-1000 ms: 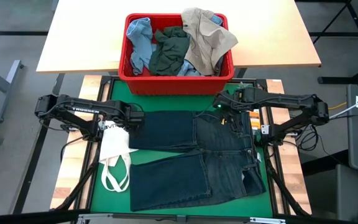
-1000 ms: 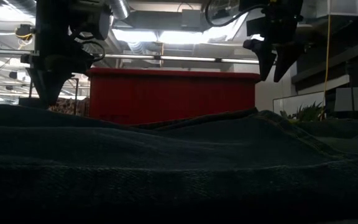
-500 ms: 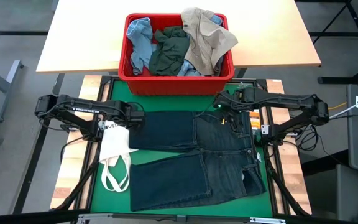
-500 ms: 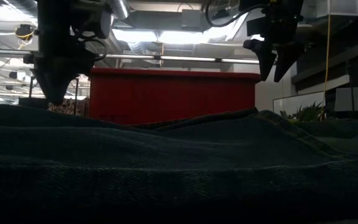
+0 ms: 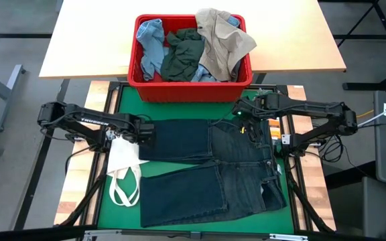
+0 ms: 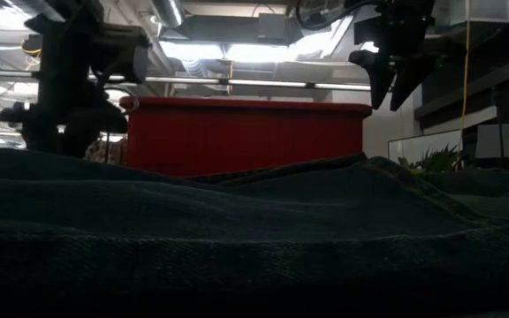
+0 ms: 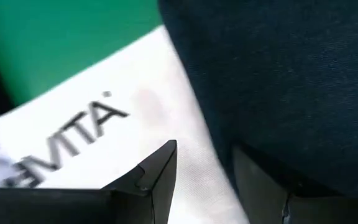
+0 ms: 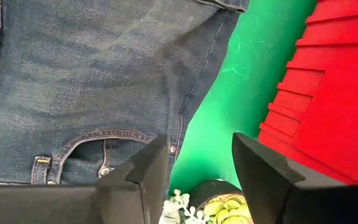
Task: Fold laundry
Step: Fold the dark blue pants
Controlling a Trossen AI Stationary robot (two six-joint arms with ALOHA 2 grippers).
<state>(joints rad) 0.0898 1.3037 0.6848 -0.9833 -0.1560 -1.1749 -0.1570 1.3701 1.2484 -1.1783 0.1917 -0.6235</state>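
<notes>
Dark navy jeans [image 5: 210,167] spread flat on green mat [image 5: 112,207]; other garments in red bin [image 5: 189,90].
Left gripper [image 7: 204,171] parted, astride jeans' edge beside white tote bag [image 5: 122,161]. Right gripper [image 8: 201,165] open above waistband.

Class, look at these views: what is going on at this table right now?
A pair of dark jeans lies spread flat on the green mat. The left gripper, fingers open, is low at the leg's end beside the white tote bag. The right gripper, open, hovers above the waistband corner. More laundry sits in the red bin.
</notes>
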